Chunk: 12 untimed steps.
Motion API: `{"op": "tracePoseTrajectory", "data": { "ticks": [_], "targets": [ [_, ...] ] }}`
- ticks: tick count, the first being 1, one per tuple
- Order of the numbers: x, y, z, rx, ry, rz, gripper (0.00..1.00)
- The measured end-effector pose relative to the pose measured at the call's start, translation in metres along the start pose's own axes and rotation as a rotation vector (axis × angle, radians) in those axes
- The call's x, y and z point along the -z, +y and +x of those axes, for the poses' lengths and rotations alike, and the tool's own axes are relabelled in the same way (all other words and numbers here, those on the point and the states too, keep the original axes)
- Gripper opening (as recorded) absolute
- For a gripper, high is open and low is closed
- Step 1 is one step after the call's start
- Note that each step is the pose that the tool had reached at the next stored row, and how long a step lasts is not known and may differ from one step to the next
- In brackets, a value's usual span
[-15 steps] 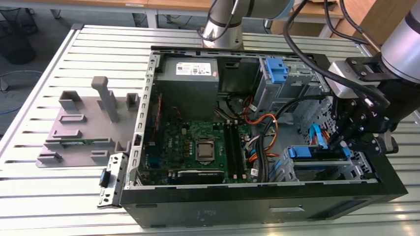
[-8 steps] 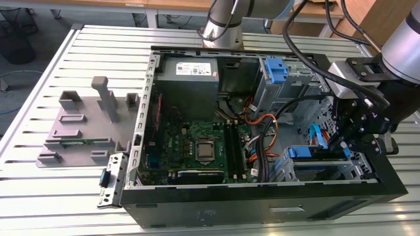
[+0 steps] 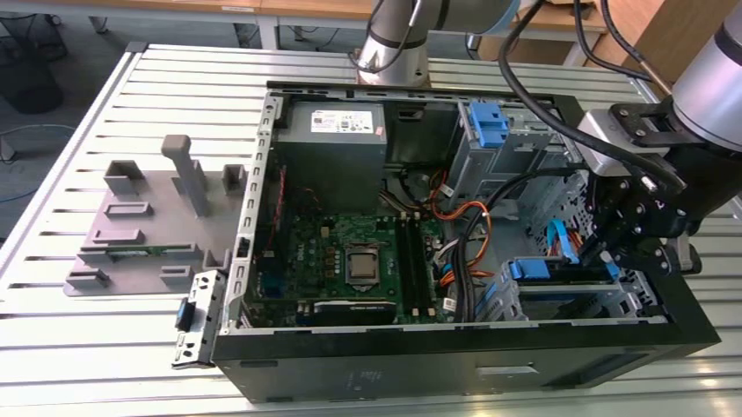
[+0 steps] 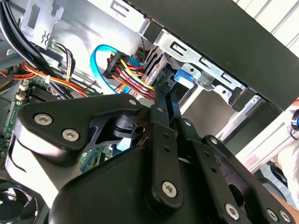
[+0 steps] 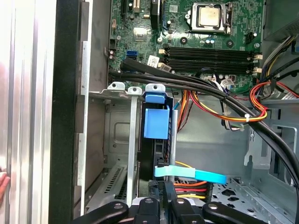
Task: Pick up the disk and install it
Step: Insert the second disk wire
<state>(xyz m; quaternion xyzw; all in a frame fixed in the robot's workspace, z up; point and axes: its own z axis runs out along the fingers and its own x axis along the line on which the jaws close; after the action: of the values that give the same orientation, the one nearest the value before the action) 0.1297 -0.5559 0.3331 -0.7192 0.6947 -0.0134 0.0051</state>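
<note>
The disk (image 5: 158, 148) stands edge-on in the metal drive bay (image 5: 117, 140) at the case's front corner, its blue bracket tab (image 5: 156, 122) facing up. In the exterior view the blue bracket (image 3: 545, 269) lies in the bay at the exterior view's right. My gripper (image 5: 162, 201) sits at the disk's cable end, beside the light blue data cable (image 5: 191, 174). In the second wrist view its black fingers (image 4: 161, 109) run close together up to the blue bracket (image 4: 184, 77), and the jaws look shut with nothing between them.
The open black computer case (image 3: 464, 365) lies on a slatted metal table (image 3: 93, 113). Motherboard (image 3: 347, 261), grey power supply (image 3: 330, 139) and bundles of cables (image 5: 224, 100) crowd the inside. A grey fixture plate (image 3: 145, 226) lies at the exterior view's left. A fingertip (image 5: 3, 184) shows by the table.
</note>
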Motion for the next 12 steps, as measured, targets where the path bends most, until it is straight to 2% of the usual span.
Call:
{"op": "tracePoseTrajectory", "data": {
  "ticks": [12],
  "targets": [
    [-0.0029,0.0001,0.0000,0.000,0.0003,0.0000,0.16]
  ]
}}
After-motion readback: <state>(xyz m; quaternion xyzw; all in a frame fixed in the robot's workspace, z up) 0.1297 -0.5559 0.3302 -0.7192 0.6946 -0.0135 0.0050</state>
